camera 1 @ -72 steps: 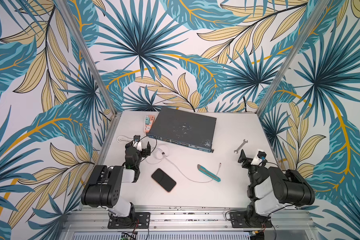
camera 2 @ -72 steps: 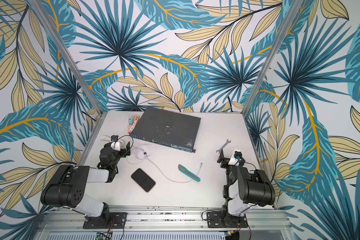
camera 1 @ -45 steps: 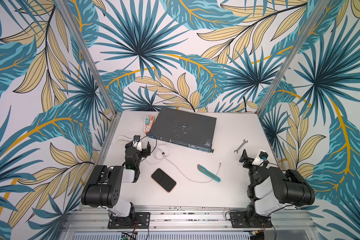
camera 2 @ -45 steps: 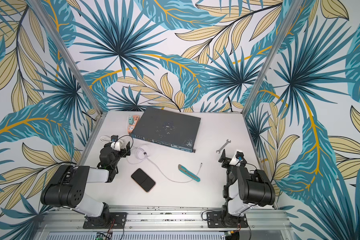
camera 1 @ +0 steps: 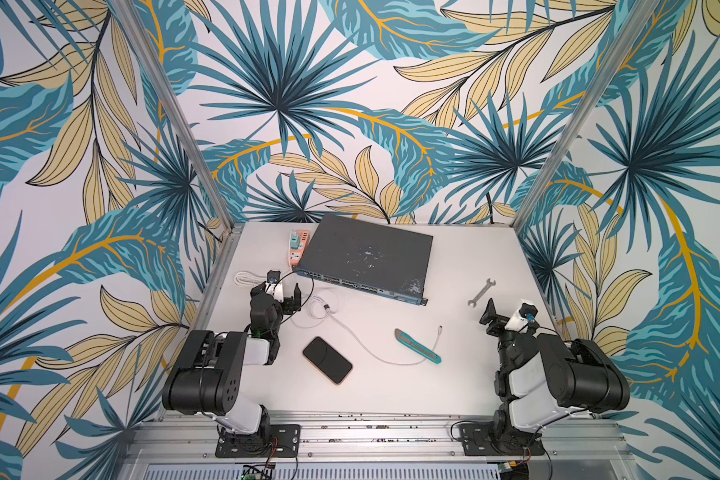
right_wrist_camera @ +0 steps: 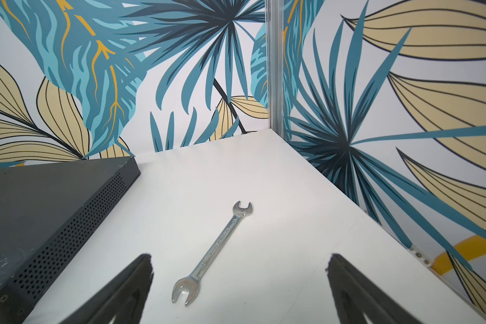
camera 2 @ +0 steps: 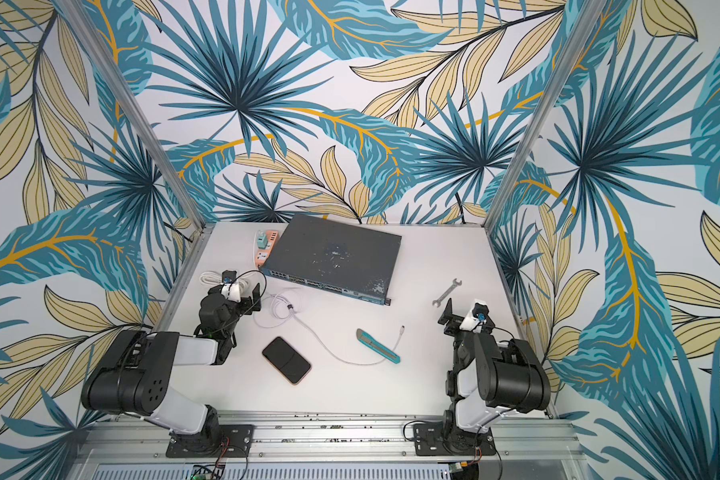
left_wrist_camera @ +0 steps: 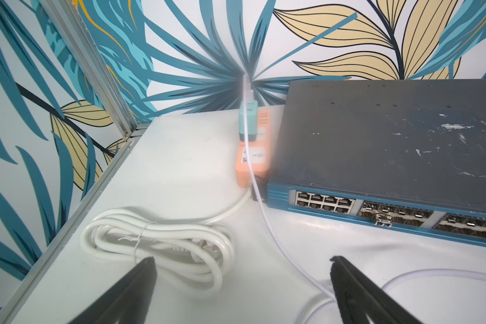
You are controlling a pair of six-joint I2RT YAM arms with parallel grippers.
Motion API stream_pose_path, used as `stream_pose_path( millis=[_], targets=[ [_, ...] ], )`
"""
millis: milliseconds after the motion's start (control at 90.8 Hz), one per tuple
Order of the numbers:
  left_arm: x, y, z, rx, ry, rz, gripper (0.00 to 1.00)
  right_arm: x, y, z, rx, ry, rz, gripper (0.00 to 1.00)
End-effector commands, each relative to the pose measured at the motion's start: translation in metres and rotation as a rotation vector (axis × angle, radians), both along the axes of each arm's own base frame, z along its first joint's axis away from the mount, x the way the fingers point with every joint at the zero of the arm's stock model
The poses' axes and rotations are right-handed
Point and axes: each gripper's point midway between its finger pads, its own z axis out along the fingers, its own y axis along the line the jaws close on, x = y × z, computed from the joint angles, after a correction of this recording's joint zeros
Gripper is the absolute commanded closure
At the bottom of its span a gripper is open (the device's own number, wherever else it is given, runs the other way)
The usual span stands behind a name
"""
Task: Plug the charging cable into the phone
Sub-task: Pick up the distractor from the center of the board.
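Both the left gripper (left_wrist_camera: pixel 242 291) and right gripper (right_wrist_camera: pixel 240 291) stood spread wide and empty. The black, orange-rimmed phone (camera 1: pixel 327 360) lay mid-table, apart from the thin white charging cable (camera 1: pixel 366 351), whose connector tip (camera 1: pixel 440 328) rested beside a teal utility knife (camera 1: pixel 417 352). A grab there risked snagging the knife or dragging the slack cable.

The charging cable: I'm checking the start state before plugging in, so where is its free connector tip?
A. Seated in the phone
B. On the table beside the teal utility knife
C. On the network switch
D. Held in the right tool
B: the charging cable ends loose by the teal utility knife, apart from the phone.
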Motion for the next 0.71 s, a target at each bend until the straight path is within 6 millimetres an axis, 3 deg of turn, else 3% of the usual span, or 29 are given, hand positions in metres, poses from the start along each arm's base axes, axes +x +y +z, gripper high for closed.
stream_pose_path(
  millis=[0, 22, 33, 44, 55, 110, 198, 242, 408, 507, 628, 694],
  targets=[
    [0.011, -0.002, 0.021, 0.003, -0.009, -0.008, 0.0, -0.012, -0.001, 0.055, -0.01, -0.227, -0.008, 0.0],
    [0.014, 0.0, 0.026, 0.002, 0.008, 0.001, 0.0, -0.012, -0.001, 0.054, -0.012, -0.221, -0.007, 0.0],
    [0.009, 0.001, 0.011, 0.004, 0.075, 0.008, 0.0, -0.011, -0.001, 0.054, -0.012, -0.221, -0.006, 0.0],
    [0.019, 0.002, 0.033, 0.001, 0.023, 0.017, 0.0, -0.011, -0.001, 0.055, -0.012, -0.219, -0.006, 0.0],
    [0.011, 0.004, 0.014, 0.003, 0.111, 0.025, 0.0, -0.011, -0.001, 0.055, -0.012, -0.217, -0.007, 0.0],
    [0.017, 0.007, 0.018, 0.001, 0.214, 0.052, 0.0, -0.01, -0.006, 0.055, -0.005, -0.203, -0.042, 0.0],
    [0.025, 0.018, 0.038, 0.006, 0.27, 0.127, 0.0, -0.006, -0.03, 0.056, 0.06, -0.124, -0.189, 0.0],
    [0.025, 0.018, 0.048, -0.019, 0.251, 0.136, 0.0, 0.004, -0.034, 0.065, 0.046, -0.077, -0.207, 0.0],
    [0.021, 0.012, 0.067, -0.115, 0.273, 0.141, 0.0, 0.04, -0.034, 0.091, 0.113, 0.135, -0.207, 0.0],
    [0.016, 0.012, 0.078, -0.157, 0.312, 0.17, 0.0, 0.056, -0.022, 0.109, 0.141, 0.212, -0.144, 0.0],
    [0.01, 0.007, 0.082, -0.192, 0.398, 0.177, 0.0, 0.055, -0.019, 0.136, 0.149, 0.182, -0.128, 0.0],
    [0.005, 0.005, 0.079, -0.207, 0.462, 0.177, 0.0, 0.056, -0.015, 0.14, 0.195, 0.216, -0.11, 0.0]
  ],
)
